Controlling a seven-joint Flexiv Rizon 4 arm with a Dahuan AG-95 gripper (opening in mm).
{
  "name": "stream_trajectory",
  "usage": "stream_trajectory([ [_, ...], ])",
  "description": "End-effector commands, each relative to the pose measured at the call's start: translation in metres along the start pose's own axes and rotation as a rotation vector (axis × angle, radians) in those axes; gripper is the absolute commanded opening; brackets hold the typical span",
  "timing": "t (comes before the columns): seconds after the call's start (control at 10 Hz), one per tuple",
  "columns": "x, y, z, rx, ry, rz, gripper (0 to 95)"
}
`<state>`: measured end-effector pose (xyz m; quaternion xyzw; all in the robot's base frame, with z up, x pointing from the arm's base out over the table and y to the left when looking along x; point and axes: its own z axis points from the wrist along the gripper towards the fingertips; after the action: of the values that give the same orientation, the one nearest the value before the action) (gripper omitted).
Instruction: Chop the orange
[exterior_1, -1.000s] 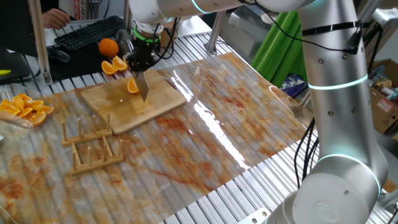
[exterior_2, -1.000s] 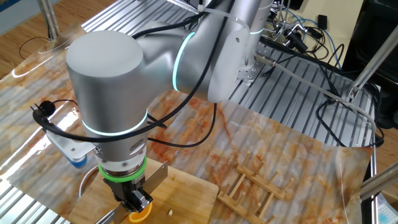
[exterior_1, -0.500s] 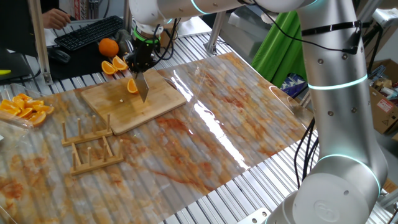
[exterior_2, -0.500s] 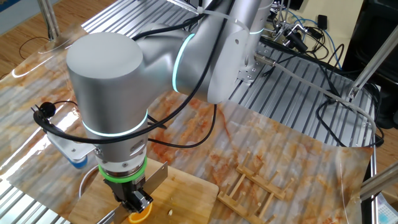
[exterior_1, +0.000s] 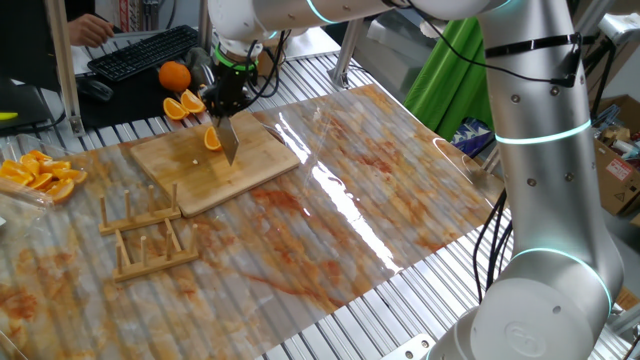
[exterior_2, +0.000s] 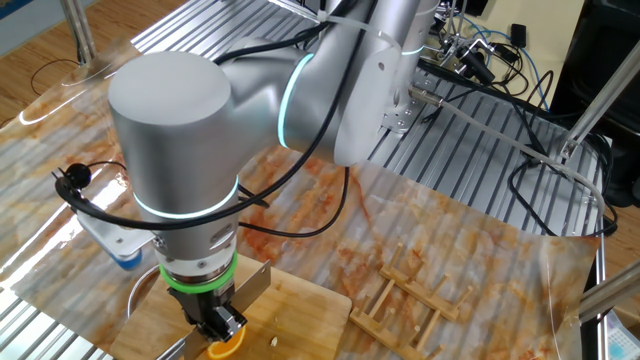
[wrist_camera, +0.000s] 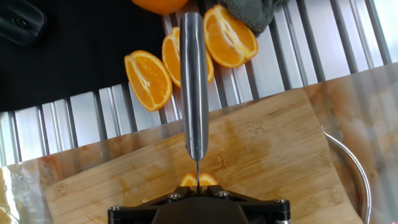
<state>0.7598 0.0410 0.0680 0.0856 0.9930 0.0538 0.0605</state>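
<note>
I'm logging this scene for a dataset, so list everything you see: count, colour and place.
orange wedge: one, bright orange, on the bamboo board under the knife.
knife: one, silver blade, edge down on the wedge.
bamboo board: one, light wood, far left part of the table.
orange pieces: three cut ones, orange, on the metal slats beyond the board.
whole orange: one, orange, behind those pieces.
heap of orange slices: many, orange, left edge of the table.
wooden rack: one, light wood, in front of the board.
keyboard: one, black, on the desk behind.
green cloth: one, green, behind the arm.
arm: one, grey-white with lit rings, right side.
tool: one, black, gripping the knife above the board.
</note>
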Motion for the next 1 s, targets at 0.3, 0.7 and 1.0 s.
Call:
stream_trajectory([
  [0.3, 0.001, 0.000, 0.005, 0.002, -0.014, -0.003, 0.0],
  [0.7, 0.003, 0.000, 0.014, 0.001, -0.031, -0.003, 0.0],
  [1.0, 0.004, 0.000, 0.018, 0.000, -0.037, -0.001, 0.0],
])
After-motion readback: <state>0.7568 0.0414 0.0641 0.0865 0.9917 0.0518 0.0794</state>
